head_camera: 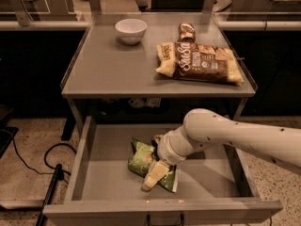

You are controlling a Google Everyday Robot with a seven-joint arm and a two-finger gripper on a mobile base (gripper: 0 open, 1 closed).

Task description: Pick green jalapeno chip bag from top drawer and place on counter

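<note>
Counter: flat grey metal tabletop (117, 69) with low raised rims, standing above the drawer.
Top drawer: wide shallow grey metal drawer (80, 159), pulled out toward the camera, with a dark handle (164, 219) on its front edge.
Arm: pale, rounded robot arm (235, 135), reaching in from the right and angling down into the drawer.
Large bag: brown-and-yellow chip bag (202, 62), lying flat on the right half of the counter.
Task bag: small crumpled green foil jalapeno chip bag (141, 157), lying on the drawer floor near the middle, partly under the claw.
Bowl: white round bowl (130, 30), upright at the back of the counter, well apart from the large bag.
Gripper: pale two-finger claw (153, 178), low inside the drawer, lying over the right part of the green bag and touching it.
Claw state: open, not clenched on the bag.
Small item: brown packet (186, 32), just behind the large bag.
</note>
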